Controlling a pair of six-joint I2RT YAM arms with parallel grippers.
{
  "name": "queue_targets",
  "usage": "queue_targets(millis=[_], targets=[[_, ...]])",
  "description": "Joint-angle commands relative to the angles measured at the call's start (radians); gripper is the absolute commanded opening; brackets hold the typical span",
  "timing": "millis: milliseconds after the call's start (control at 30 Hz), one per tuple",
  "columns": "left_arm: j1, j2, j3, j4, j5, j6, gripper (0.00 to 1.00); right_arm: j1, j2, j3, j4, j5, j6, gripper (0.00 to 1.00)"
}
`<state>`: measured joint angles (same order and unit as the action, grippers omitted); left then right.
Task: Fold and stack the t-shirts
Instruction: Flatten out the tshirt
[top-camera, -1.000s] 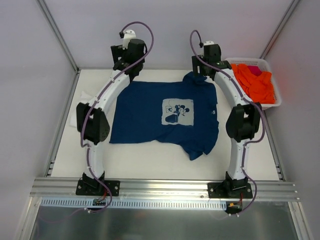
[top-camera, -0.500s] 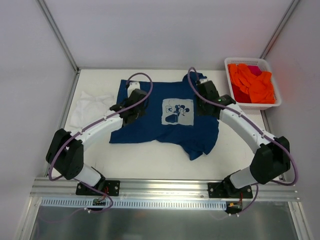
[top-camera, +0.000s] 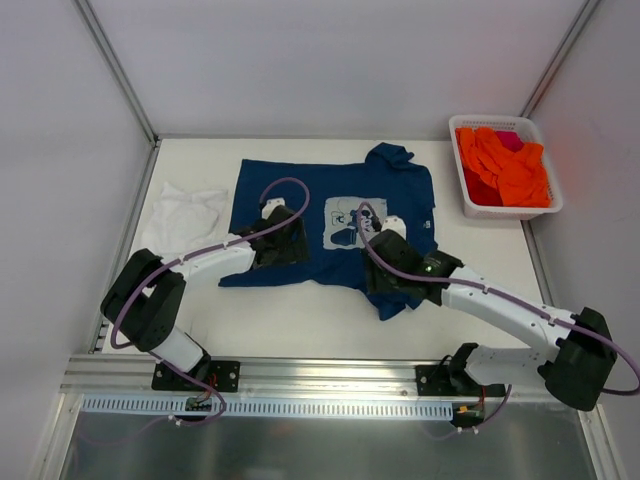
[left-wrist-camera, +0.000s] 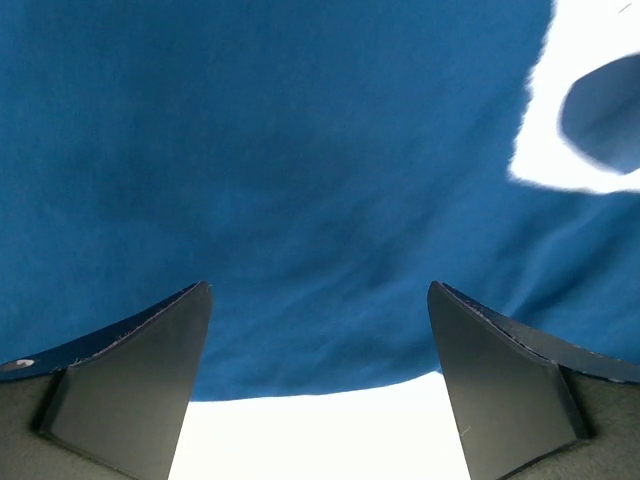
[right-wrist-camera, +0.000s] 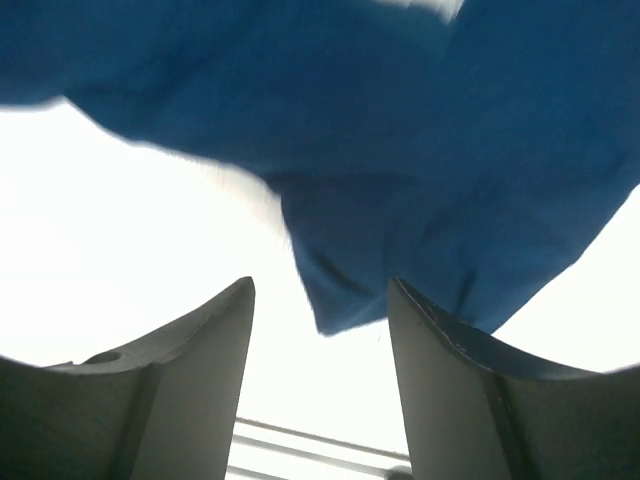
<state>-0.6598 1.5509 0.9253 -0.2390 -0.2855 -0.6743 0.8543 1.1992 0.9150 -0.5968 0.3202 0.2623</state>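
Observation:
The navy blue t-shirt (top-camera: 300, 185) lies spread flat on the table, with its pale square mouse print (top-camera: 345, 218) facing up. The white t-shirt (top-camera: 185, 215) lies folded at its left. My left gripper (top-camera: 288, 250) is open and empty, low over the navy shirt's near hem; the left wrist view shows the gripper (left-wrist-camera: 320, 300) with navy cloth (left-wrist-camera: 300, 150) and the hem edge between its fingers. My right gripper (top-camera: 385, 280) is open and empty over the shirt's folded near-right corner; the right wrist view shows the gripper (right-wrist-camera: 320, 295) just short of that corner (right-wrist-camera: 340, 305).
A white basket (top-camera: 470, 125) holding orange cloths (top-camera: 505, 165) stands at the back right. The metal rail (top-camera: 330, 375) runs along the table's near edge, and walls enclose the left, right and back.
Both arms have swung from the shirt's far edge toward me, across the shirt, and come down over its near hem. The shirts have not moved.

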Motion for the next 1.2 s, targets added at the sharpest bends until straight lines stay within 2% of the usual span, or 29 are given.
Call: queue_targets(millis=[0, 333, 567, 733, 967, 1167], targets=[[-0.012, -0.031, -0.045, 0.006, 0.026, -0.059, 0.91, 0.092, -0.030, -0.059, -0.044, 0.105, 0.144, 0.59], [-0.020, -0.037, -0.094, 0.007, 0.029, -0.073, 0.91, 0.247, 0.098, -0.151, -0.063, 0.189, 0.318, 0.59], [-0.020, -0.052, -0.118, 0.006, 0.019, -0.070, 0.91, 0.264, 0.207, -0.154, -0.011, 0.157, 0.342, 0.59], [-0.020, -0.068, -0.125, 0.004, 0.005, -0.057, 0.91, 0.293, 0.249, -0.146, -0.032, 0.180, 0.382, 0.58], [-0.020, -0.057, -0.126, 0.007, 0.003, -0.056, 0.91, 0.318, 0.280, -0.136, -0.141, 0.250, 0.442, 0.36], [-0.020, -0.049, -0.132, 0.007, 0.009, -0.054, 0.91, 0.333, 0.277, -0.125, -0.196, 0.306, 0.482, 0.25]])
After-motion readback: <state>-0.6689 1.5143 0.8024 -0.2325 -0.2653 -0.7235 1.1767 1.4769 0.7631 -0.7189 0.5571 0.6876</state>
